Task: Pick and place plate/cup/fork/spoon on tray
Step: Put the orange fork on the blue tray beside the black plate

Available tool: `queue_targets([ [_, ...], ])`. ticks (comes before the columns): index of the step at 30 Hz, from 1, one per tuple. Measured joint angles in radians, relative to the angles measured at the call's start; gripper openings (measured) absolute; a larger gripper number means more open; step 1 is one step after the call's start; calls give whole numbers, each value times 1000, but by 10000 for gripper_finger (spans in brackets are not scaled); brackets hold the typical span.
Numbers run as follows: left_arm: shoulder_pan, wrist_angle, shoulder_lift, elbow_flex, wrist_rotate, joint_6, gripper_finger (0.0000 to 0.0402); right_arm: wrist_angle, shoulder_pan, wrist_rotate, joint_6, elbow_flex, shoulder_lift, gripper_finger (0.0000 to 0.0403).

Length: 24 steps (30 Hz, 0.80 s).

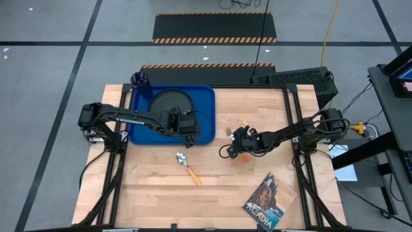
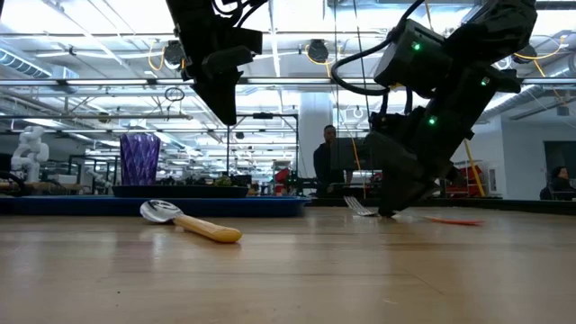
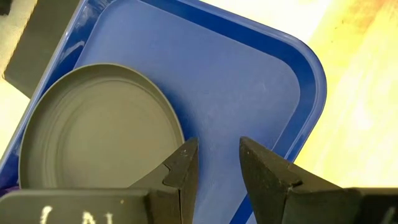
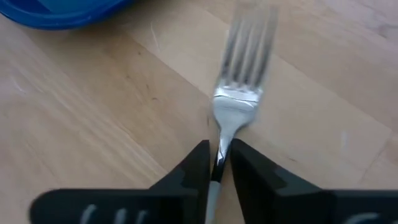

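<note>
The fork (image 4: 235, 93) lies on the bare table (image 1: 225, 187) just right of the tray (image 1: 203, 96), its tines pointing toward the tray, and the right hand (image 4: 217, 158) has its fingers closed on the fork's neck just behind the tines; in the low view the tines (image 2: 360, 206) poke out beside the lowered hand, about level with the table, so the fork looks gripped but not lifted. This is the fork step, at the grasp. By my reading the next move calls for a clean lift clear of the wood, a short carry left over the tray's raised edge, and a release on the open blue floor beside the plate (image 1: 172, 102). The grip sits on a thin metal neck, so the fork may swivel if the lift is quick. The plate already rests in the tray's far half. The cup (image 1: 140, 80) stands at the tray's far left corner; whether it sits inside the rim I cannot tell. The spoon (image 1: 188, 167) lies on the table near of the tray, untouched. The left hand (image 3: 214, 165) hovers over the tray's near right part, fingers parted and holding nothing.
</note>
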Motion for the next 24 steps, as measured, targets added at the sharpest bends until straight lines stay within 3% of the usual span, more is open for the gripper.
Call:
queue_targets([
  [5,0,0,0,0,0,0,120,-1,0,-15,-19,0,-3,8],
  [12,0,0,0,0,0,0,120,-1,-2,-78,-64,-4,-80,9],
  [16,0,-3,0,1,0,14,120,34,-13,-60,-112,-3,-150,4],
  [24,-40,-88,-81,35,-126,-27,120,307,-75,-80,-242,-2,-190,4],
])
